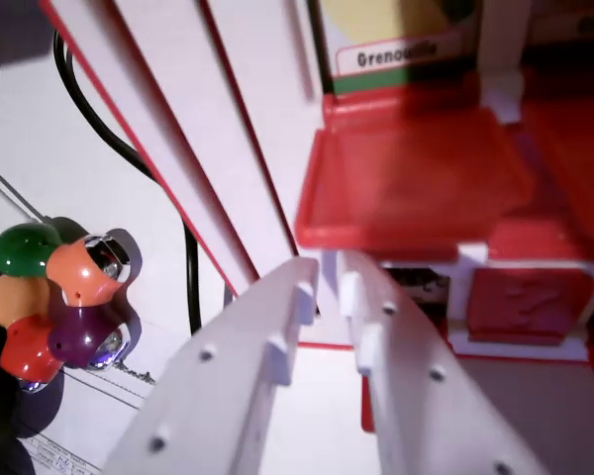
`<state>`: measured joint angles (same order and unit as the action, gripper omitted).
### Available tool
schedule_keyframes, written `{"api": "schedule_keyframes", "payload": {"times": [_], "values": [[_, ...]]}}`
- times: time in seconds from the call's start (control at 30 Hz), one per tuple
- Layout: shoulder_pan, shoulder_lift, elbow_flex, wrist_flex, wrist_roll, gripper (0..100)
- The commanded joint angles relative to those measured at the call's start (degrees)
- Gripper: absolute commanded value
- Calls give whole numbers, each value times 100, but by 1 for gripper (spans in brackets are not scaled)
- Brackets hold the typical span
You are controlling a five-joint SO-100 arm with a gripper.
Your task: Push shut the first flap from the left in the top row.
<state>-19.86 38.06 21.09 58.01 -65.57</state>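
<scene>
While nearly closed and empty, the hand (329, 282) sits just below the red flap (411, 178).

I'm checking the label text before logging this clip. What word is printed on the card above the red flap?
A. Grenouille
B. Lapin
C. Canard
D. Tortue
A: the white label on the card above the red flap reads "Grenouille", with a green band under it.
</scene>
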Motion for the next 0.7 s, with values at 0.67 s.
{"api": "schedule_keyframes", "payload": {"times": [0.67], "values": [[167,-105,-967,-1459,-431,2]]}}
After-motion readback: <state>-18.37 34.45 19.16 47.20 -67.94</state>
